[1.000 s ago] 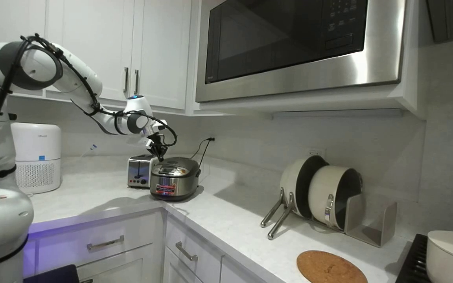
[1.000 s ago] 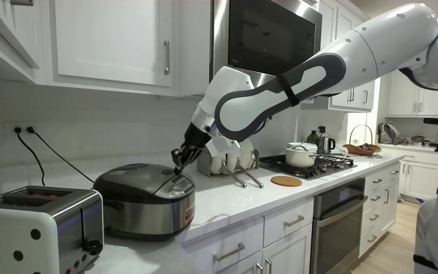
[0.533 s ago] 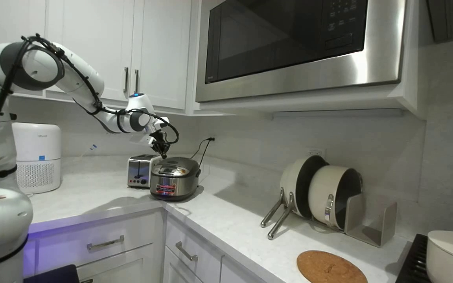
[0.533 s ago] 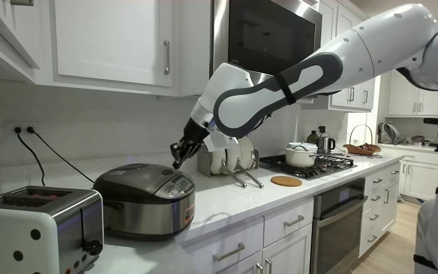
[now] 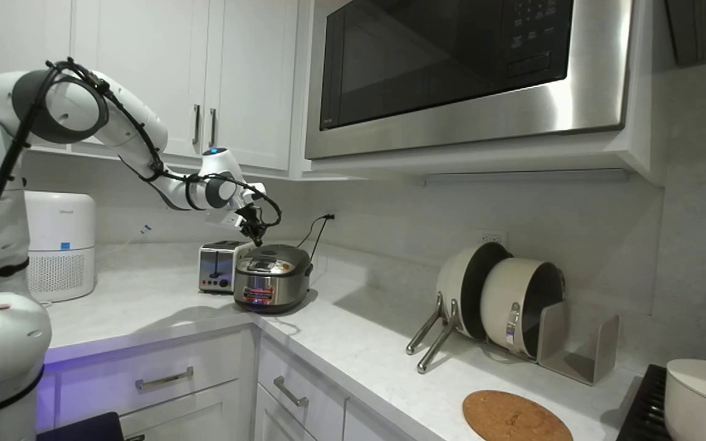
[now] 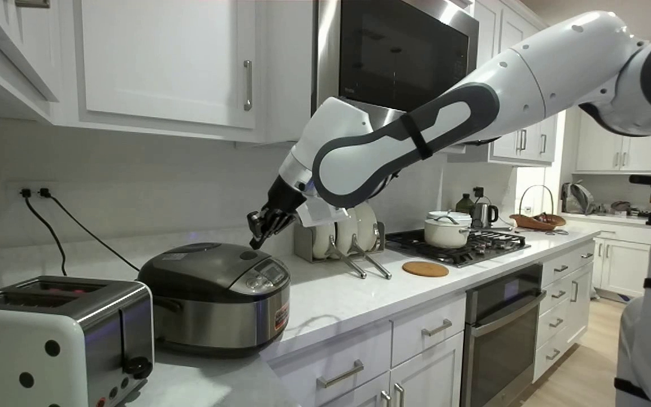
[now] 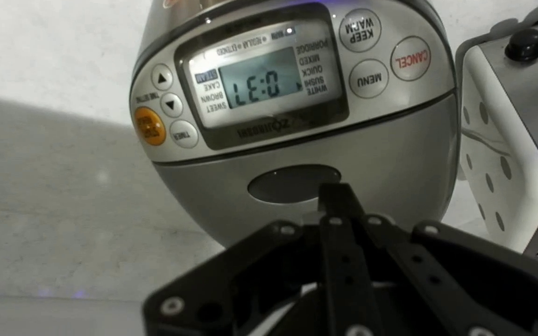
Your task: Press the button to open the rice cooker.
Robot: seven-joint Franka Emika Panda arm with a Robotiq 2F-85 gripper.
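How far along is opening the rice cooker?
Done: the pincer is shut and close to the lid. In hand: the aim, its tip overlapping the edge of the oval button in the wrist view; contact unclear. Left: likely the press, as the lid is closed.

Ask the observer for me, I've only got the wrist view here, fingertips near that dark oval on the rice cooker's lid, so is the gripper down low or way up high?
Observer: Low. In an exterior view the gripper is down close to the lid; touching or not, I can't tell.
Operator: What's higher up, in case the lid pops open?
Observer: A white wall cabinet; whether it hangs directly overhead, I can't say.
Operator: Anything plugged in nearby?
Observer: Yes, in an exterior view two black plugs sit in a wall outlet.
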